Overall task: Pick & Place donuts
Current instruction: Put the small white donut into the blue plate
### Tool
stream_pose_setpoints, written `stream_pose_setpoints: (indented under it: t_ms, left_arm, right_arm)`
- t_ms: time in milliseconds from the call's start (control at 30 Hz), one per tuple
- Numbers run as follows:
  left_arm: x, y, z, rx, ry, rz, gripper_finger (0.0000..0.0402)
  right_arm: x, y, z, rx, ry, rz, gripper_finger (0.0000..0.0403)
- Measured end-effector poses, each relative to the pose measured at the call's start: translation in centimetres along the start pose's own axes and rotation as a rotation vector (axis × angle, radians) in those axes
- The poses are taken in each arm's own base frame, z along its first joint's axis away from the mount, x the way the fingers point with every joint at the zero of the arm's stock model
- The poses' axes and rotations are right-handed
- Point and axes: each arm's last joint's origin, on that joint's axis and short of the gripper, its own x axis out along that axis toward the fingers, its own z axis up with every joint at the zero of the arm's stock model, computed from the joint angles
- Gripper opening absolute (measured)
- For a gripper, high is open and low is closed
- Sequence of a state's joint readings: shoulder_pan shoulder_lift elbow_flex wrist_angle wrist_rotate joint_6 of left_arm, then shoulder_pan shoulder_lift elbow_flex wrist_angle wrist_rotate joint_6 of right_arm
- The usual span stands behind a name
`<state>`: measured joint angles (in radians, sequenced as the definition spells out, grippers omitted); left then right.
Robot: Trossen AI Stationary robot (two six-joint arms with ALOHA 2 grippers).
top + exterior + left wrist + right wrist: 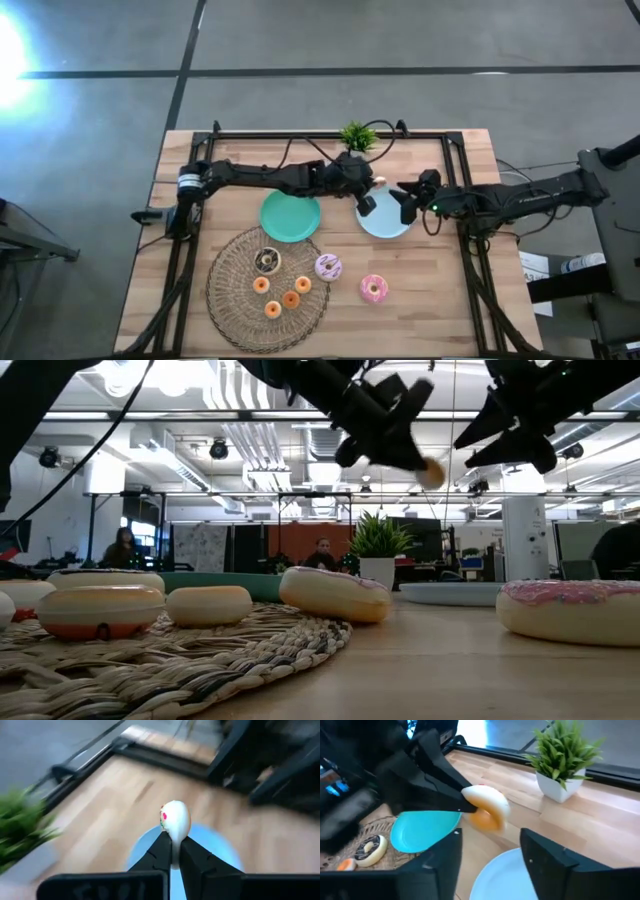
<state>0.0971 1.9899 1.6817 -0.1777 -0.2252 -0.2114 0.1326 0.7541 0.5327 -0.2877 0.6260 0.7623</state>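
Note:
My left gripper (370, 193) reaches from the table's left and hangs over the light-blue plate's (385, 222) far-left rim, shut on a tiny pale-yellow donut (175, 819) with an orange side (485, 819). My right gripper (490, 840) is open just right of it over the same plate, touching nothing. The dark brown donut (266, 261) and several tiny orange ones (291, 299) lie flat on the woven mat (230, 305). The pale sprinkled donut (328, 266) leans tilted on the mat's edge, and the bright pink donut (374, 288) lies flat on the bare wood. My left gripper pinches the tiny donut by its rim (174, 834) between the two fingertips. The fingers (451, 795) slant down from the table's left. The donut stands edge-on beyond the fingertips, lifted clear above the light-blue plate (220, 847).
A teal plate (290, 216) sits left of the light-blue one, at the far edge of the mat. A small potted plant (357, 138) stands at the far edge, close behind both grippers. People sit in the room beyond the table (322, 553).

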Motion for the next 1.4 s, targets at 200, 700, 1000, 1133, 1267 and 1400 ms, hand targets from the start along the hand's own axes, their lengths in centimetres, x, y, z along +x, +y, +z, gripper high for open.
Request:
stream_pose_setpoints:
  t_ms: [200, 700, 1000, 1133, 1267, 1400]
  left_arm:
    - [0.9, 0.5, -2.1, 0.153, 0.131, 0.114, 0.0001]
    - [6.6, -3.6, -8.2, 0.49, 0.251, 0.141, 0.0001]
    - [8.9, -4.5, -8.8, 0.532, 0.253, 0.129, 0.0001]
    - [8.8, -5.0, -9.8, 0.557, 0.277, 0.117, 0.0009]
    - [8.5, -5.7, -10.3, 0.592, 0.294, 0.118, 0.0038]
    - [8.2, -6.3, -10.5, 0.607, 0.293, 0.105, 0.0068]
  right_arm:
    - [-2.1, -1.5, 0.8, 0.113, -0.05, -0.02, 0.0237]
    - [-4.2, -2.0, 2.6, 0.132, -0.137, 0.027, 0.0235]
    - [-4.9, -1.8, 3.6, 0.141, -0.168, 0.041, 0.0232]
    - [-5.5, -1.9, 4.2, 0.141, -0.194, 0.055, 0.0233]
    - [-6.0, -2.2, 4.5, 0.15, -0.221, 0.056, 0.0233]
    - [-6.4, -2.6, 4.4, 0.147, -0.226, 0.044, 0.0232]
